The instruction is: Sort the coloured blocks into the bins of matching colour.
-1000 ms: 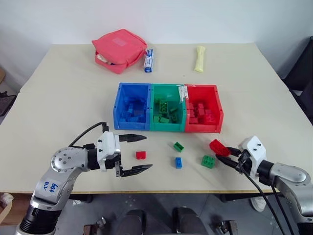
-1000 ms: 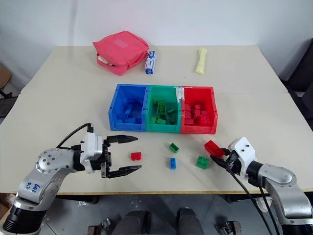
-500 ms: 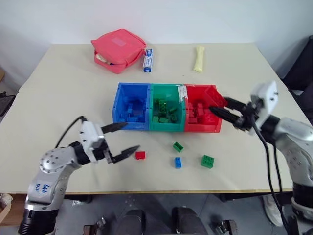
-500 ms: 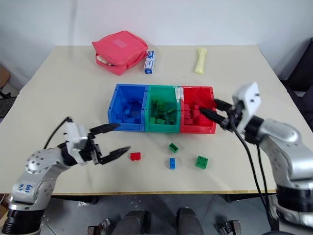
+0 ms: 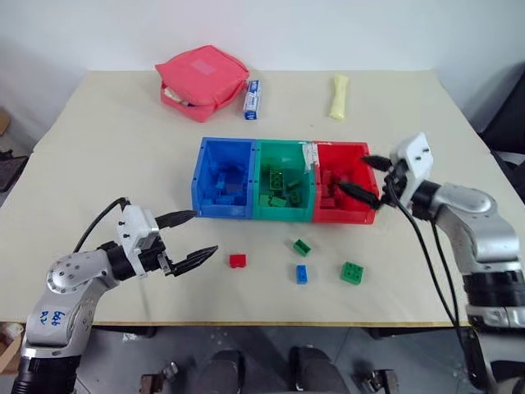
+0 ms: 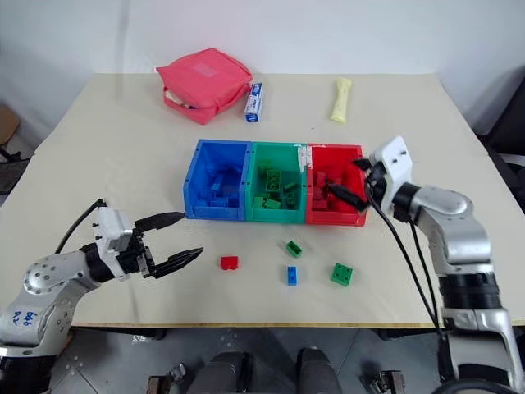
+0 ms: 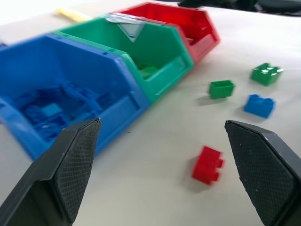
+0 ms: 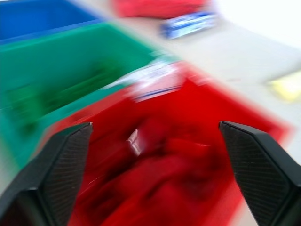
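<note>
red block (image 5: 237, 261) lies on the surface just ahead of my left jaws (image 5: 196, 237), which gape wide and empty; my right jaws (image 5: 362, 176) hang open, empty, over the red bin (image 5: 367, 215), far off.

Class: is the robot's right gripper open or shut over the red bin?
Open: the right gripper has its jaws spread wide above the red bin, nothing between them.

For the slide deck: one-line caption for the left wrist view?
Open left hand facing a loose red block on the table, beside the blue bin.
</note>
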`<act>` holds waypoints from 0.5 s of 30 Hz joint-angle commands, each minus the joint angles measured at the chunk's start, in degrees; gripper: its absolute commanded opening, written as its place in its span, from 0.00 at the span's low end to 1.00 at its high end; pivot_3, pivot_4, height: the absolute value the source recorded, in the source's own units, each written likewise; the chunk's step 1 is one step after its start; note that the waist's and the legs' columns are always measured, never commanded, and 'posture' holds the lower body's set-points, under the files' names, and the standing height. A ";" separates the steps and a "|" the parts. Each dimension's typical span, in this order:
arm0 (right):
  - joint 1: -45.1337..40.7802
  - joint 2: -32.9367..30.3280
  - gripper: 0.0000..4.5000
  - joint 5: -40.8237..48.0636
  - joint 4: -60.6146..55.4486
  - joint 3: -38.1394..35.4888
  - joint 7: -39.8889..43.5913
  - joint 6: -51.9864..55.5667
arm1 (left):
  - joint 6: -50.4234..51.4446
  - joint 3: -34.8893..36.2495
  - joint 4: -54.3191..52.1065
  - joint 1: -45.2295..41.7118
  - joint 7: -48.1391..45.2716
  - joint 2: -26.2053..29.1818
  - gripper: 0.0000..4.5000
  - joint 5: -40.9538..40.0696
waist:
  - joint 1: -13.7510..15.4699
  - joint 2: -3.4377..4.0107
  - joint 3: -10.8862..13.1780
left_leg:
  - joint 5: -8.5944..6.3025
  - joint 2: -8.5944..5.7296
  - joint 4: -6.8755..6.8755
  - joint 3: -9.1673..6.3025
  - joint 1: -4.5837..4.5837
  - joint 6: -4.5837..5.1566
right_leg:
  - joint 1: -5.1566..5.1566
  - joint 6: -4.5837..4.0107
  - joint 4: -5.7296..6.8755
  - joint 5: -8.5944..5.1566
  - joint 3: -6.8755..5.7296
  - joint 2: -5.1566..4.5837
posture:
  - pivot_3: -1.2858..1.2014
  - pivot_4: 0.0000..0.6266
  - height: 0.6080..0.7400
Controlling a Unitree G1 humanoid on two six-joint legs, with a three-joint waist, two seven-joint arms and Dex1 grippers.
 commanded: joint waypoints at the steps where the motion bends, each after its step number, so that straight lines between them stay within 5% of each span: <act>1: 5.80 -3.98 0.99 6.19 -6.16 -7.65 9.39 -4.66 | -2.48 -3.45 0.21 -1.85 -4.36 1.58 1.00 1.59 | -0.03 0.01 0.00 | -0.01 -0.01 0.03 0.03 0.01 0.02 | 0.05 0.01 -0.02 0.01 0.02 -0.01 | 0.52 0.24 1.00; 4: 14.33 -8.16 0.99 8.85 -9.39 -11.91 12.25 -0.39 | -4.47 -8.09 2.35 -3.74 -8.27 2.19 1.00 3.99 | -0.23 0.01 0.00 | -0.02 -0.02 0.04 0.04 0.11 0.05 | 0.19 0.04 -0.21 0.02 0.03 -0.01 | 0.52 0.24 1.00; 10: 31.16 -13.44 0.99 3.46 -7.14 -20.19 17.60 -9.39 | -11.20 -14.11 7.56 -9.26 -12.34 -1.77 1.00 6.55 | -0.11 0.01 0.00 | -0.01 0.02 0.02 0.06 0.21 0.03 | 0.27 0.03 -0.32 0.02 0.05 0.02 | 0.52 0.24 1.00; 15: 33.84 -14.21 0.99 1.01 -4.15 -20.69 17.61 -13.13 | -10.88 -14.59 8.16 -10.37 -13.30 -2.20 1.00 5.91 | -0.68 0.01 0.00 | -0.01 0.05 0.01 0.22 0.28 0.04 | 0.26 0.04 -0.25 0.02 0.17 0.08 | 0.52 0.24 1.00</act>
